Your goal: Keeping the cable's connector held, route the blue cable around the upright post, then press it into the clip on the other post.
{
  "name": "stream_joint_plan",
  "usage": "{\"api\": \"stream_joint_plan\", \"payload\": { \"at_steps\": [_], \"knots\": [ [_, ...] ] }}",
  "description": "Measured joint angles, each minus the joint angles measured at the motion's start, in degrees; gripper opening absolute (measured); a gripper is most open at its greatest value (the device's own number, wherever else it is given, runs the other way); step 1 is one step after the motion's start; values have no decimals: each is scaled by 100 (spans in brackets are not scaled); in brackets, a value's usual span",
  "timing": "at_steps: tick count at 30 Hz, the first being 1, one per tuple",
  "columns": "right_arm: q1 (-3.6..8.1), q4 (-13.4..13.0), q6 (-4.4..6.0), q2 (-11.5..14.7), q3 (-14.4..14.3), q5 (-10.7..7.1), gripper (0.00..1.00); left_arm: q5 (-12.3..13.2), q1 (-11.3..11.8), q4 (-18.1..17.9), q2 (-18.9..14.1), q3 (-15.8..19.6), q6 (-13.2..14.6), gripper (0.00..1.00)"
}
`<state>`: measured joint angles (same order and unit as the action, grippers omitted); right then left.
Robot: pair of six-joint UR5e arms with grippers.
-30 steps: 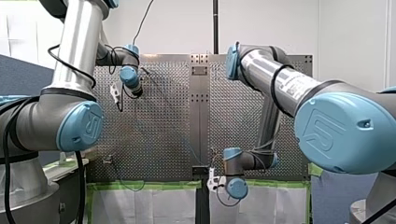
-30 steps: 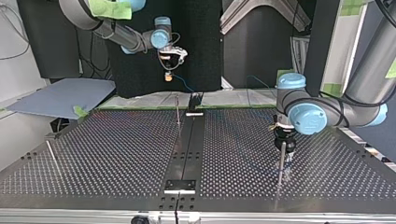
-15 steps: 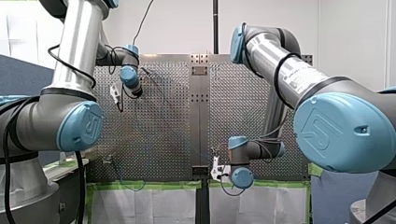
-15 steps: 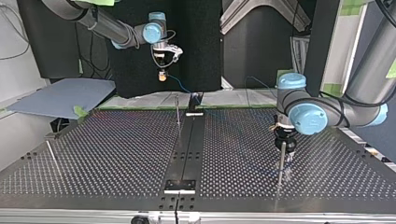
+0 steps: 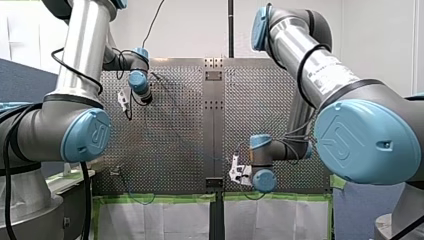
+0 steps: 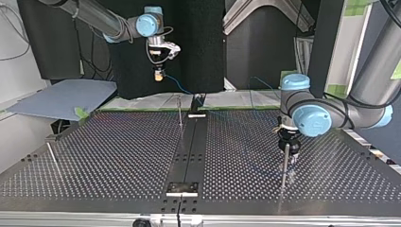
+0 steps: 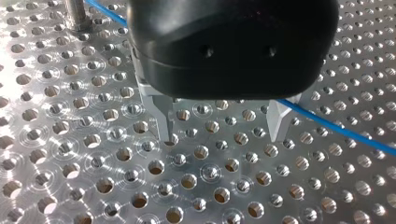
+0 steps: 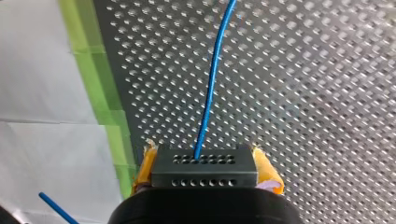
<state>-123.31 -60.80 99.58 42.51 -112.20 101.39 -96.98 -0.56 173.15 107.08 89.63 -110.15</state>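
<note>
In the right wrist view my right gripper [image 8: 205, 161] is shut, yellow pads on a black connector block [image 8: 204, 175]. The blue cable [image 8: 212, 79] leaves the block and runs out over the perforated plate. Seen from the top view, that gripper [image 6: 159, 75] hangs high above the table's far edge, with the cable [image 6: 177, 85] trailing down. My left gripper [image 7: 222, 135] stands open just above the plate, nothing between its metal fingers [image 7: 166, 126]. The cable [image 7: 336, 126] runs from a post's base [image 7: 77, 14] behind the gripper body and out past one finger. From the top view an upright post [image 6: 285, 163] stands in front of my left gripper [image 6: 288, 153].
A second thin post [image 6: 179, 111] stands near the far middle, beside a black bracket [image 6: 197, 101] on the centre rail. A slanted rod [image 6: 52, 156] sits at the top view's left. Green tape [image 8: 88, 70] and white sheeting edge the plate.
My right arm has carried the connector up and towards the top view's left, rightward in the front view. My left arm has stayed still.
</note>
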Motion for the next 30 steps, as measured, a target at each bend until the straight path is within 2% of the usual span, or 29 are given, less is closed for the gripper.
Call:
{"api": "stream_joint_plan", "payload": {
  "at_steps": [7,17,30],
  "knots": [
    [117,-76,40,9,-53,-78,0,0,9,3,0,0,-6,98],
    [198,-318,103,-371,-60,-159,0,-51,18,33,1,0,-30,98],
    [205,-354,99,-413,-60,-215,0,-39,96,61,1,0,-615,98]
  ]
}}
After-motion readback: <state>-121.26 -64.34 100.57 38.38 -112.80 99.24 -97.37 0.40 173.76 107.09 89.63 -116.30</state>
